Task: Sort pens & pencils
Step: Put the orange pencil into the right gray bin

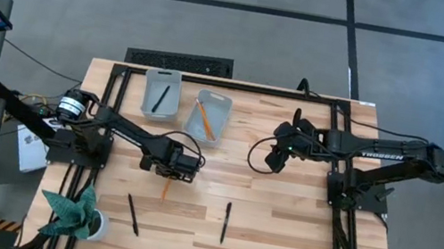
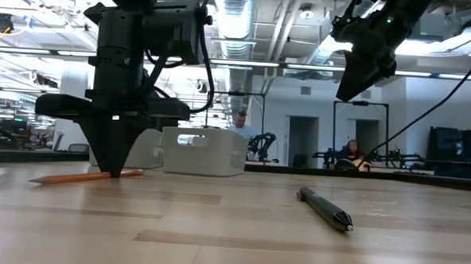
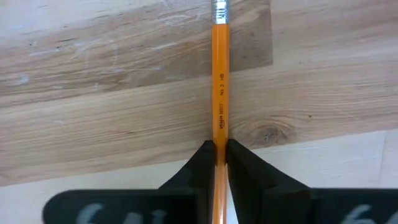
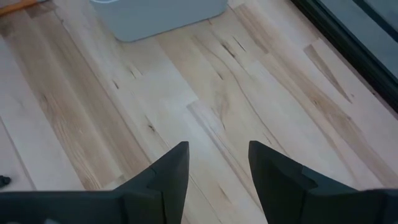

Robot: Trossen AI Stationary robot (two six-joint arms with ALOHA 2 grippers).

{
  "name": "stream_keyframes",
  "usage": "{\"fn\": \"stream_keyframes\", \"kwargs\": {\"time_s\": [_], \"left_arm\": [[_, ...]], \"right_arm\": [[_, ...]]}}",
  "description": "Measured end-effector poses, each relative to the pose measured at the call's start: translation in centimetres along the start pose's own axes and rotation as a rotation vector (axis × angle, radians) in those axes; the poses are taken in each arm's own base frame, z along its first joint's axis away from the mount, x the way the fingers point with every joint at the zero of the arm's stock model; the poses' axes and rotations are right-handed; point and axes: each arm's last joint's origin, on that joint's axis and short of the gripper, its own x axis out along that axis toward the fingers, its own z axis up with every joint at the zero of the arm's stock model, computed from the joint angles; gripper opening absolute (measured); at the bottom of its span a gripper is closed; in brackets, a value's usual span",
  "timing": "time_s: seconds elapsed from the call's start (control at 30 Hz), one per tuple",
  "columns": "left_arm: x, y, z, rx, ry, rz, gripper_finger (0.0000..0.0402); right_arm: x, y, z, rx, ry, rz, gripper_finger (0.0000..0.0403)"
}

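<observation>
My left gripper (image 1: 167,171) stands at the table's middle left, pointing down, shut on an orange pencil (image 3: 219,81) that lies on the wood. In the low view its fingertips (image 2: 114,171) reach the tabletop. My right gripper (image 1: 278,157) hangs open above the table's right half, holding nothing. Two black pens (image 1: 133,215) (image 1: 225,222) lie flat near the front edge. One grey bin (image 1: 161,94) holds a black pen. The other bin (image 1: 210,115) holds two orange pencils. My left gripper pinches the pencil's shaft (image 3: 219,134) between its two fingers, some way from the metal eraser end (image 3: 219,9). The fingers come from above, pointing down, one on each long side. The pencil (image 2: 86,176) lies flat on the table.
A green plant in a white pot (image 1: 80,217) stands at the front left corner. A monitor, keyboard and mouse sit beyond the table's left edge. Bare wood lies between the two arms and at the front right.
</observation>
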Motion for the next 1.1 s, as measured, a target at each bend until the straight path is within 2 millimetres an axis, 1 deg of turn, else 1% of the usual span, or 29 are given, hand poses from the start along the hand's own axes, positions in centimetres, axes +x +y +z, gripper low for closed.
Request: {"fn": "stream_keyframes", "kwargs": {"time_s": [1.1], "left_arm": [[0.02,0.02,0.03,0.043,-0.003,0.002,0.0023]], "right_arm": [[0.0,0.0,0.0,-0.003,0.0,0.0,0.0187]]}}
